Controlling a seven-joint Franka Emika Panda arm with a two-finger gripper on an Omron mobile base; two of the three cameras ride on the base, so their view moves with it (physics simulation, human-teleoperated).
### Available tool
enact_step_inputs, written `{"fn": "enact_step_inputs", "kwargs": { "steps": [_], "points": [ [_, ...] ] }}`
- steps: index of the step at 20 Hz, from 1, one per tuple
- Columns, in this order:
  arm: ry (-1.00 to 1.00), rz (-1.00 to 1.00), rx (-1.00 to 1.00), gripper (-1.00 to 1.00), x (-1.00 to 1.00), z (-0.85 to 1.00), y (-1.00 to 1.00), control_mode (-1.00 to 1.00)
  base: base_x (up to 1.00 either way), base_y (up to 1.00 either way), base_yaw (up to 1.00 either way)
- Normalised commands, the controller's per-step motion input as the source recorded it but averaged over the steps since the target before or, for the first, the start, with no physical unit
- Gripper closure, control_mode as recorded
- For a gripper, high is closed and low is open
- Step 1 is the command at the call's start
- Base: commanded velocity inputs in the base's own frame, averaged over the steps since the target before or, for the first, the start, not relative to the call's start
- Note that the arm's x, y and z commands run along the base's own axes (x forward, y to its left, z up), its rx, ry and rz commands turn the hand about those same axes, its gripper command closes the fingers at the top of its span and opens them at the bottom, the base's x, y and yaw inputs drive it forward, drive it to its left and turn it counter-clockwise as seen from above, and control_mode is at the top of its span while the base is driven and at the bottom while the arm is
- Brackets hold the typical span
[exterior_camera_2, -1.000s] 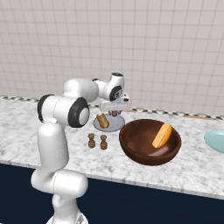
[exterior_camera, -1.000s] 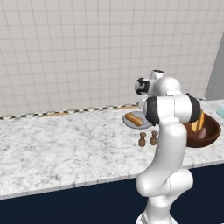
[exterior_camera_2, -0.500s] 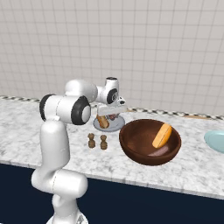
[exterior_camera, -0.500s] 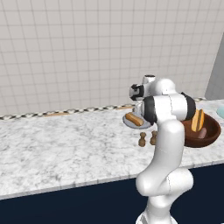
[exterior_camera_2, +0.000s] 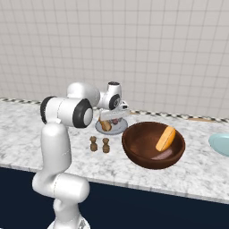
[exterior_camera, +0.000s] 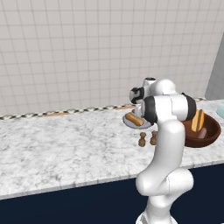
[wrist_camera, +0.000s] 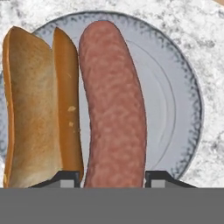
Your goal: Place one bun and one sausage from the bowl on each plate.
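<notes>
The sausage (wrist_camera: 113,100) lies lengthwise between my fingertips, and my gripper (wrist_camera: 113,177) is shut on it just over the grey plate (wrist_camera: 175,96). A split bun (wrist_camera: 39,105) rests on that plate beside the sausage. From the base, the gripper (exterior_camera_2: 112,117) hangs low over the grey plate (exterior_camera_2: 118,130), left of the brown bowl (exterior_camera_2: 134,147). The bowl holds another bun (exterior_camera_2: 165,137) and a sausage (exterior_camera_2: 163,154). The pale teal plate (exterior_camera_2: 221,144) sits at the far right. In the left base view, my arm hides part of the bowl (exterior_camera: 208,136).
Two small brown shakers (exterior_camera_2: 93,143) (exterior_camera_2: 106,145) stand on the marble counter just in front of the grey plate. The tiled wall rises close behind the plate. The counter stretches wide to the left (exterior_camera: 52,140).
The hand has moved a little left and down with the sausage, coming lower over the grey plate. Bowl, plates and shakers have stayed put.
</notes>
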Motion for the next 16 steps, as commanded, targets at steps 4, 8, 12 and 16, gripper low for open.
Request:
{"fn": "enact_step_inputs", "kwargs": {
  "steps": [4, 8, 12, 16],
  "points": [
    [0.0, 0.0, 0.0, -1.0, 0.0, 0.0, 0.0, -1.0, 0.0, 0.0, 0.0],
    [0.0, 0.0, 0.0, -1.0, 0.0, 0.04, 0.0, -1.0, 0.0, 0.0, 0.0],
    [0.0, -0.01, 0.0, -1.0, -0.37, 0.71, -0.09, -1.0, 0.0, 0.0, 0.0],
    [0.0, -0.28, 0.0, -1.0, -0.71, 0.63, -0.46, -1.0, 0.0, 0.0, 0.0]
  ]
}}
